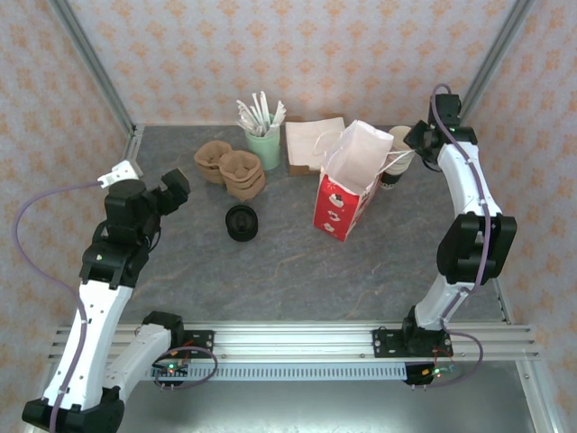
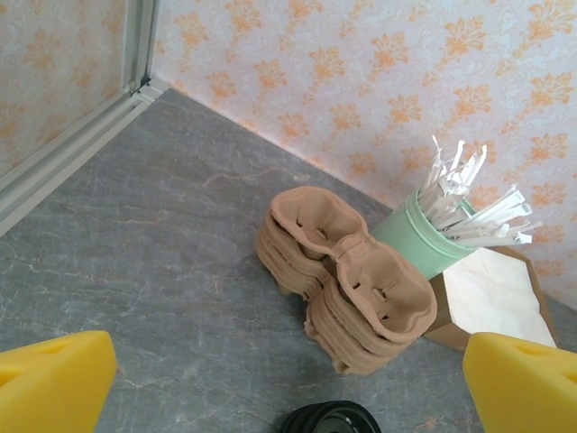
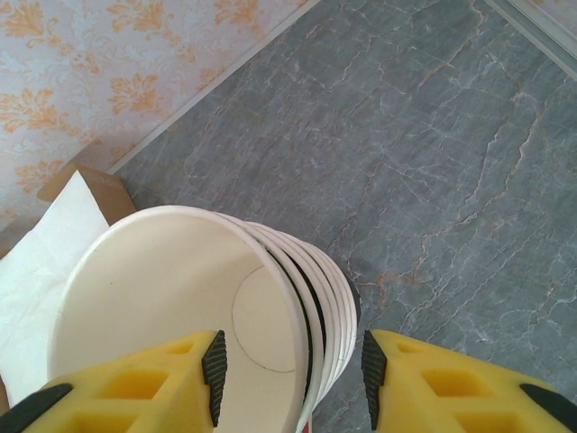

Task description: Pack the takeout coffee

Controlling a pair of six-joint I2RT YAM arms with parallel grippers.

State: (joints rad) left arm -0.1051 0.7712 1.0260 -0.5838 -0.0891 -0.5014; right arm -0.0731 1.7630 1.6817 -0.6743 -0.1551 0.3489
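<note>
Takeout coffee [image 1: 242,223] upright on table [image 1: 297,271]; left hand [image 2: 288,386] wide open, right hand [image 3: 291,379] astride cream cups [image 3: 162,298], grip unclear.

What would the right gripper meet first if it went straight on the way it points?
The right gripper would likely meet the stack of paper cups, whose top rim sits between its fingers.
</note>
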